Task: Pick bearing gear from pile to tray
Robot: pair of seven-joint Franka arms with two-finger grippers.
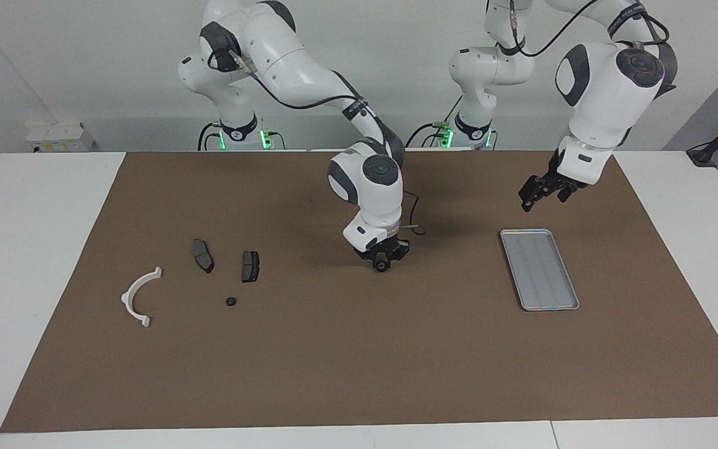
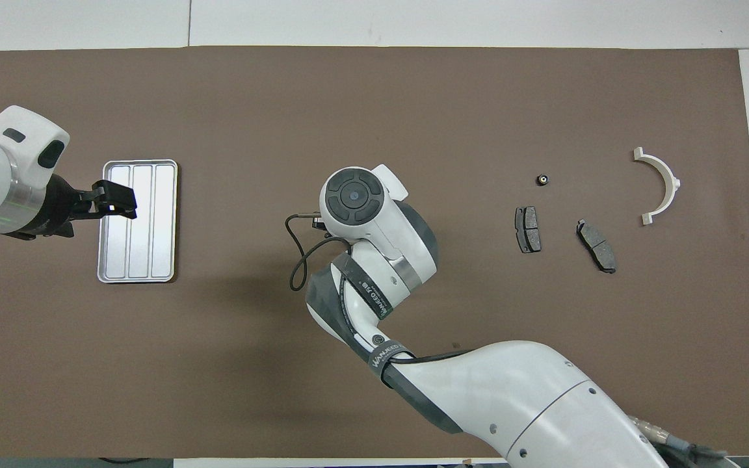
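My right gripper [image 1: 382,263] is low over the middle of the brown mat, between the pile and the tray. It is shut on a small black round bearing gear [image 1: 382,266]. In the overhead view its own wrist [image 2: 355,195] hides it. The pile lies toward the right arm's end: a white arc [image 1: 138,297] [image 2: 660,185], two dark plates [image 1: 202,255] [image 1: 250,265] [image 2: 528,229] [image 2: 597,236] and one black ring [image 1: 230,301] [image 2: 543,179]. The silver tray [image 1: 543,274] [image 2: 147,240] lies toward the left arm's end and holds nothing. My left gripper [image 1: 543,191] [image 2: 114,198] is moving over the tray's edge.
The brown mat [image 1: 359,362] covers most of the white table. A black cable [image 2: 296,260] loops from the right wrist above the mat.
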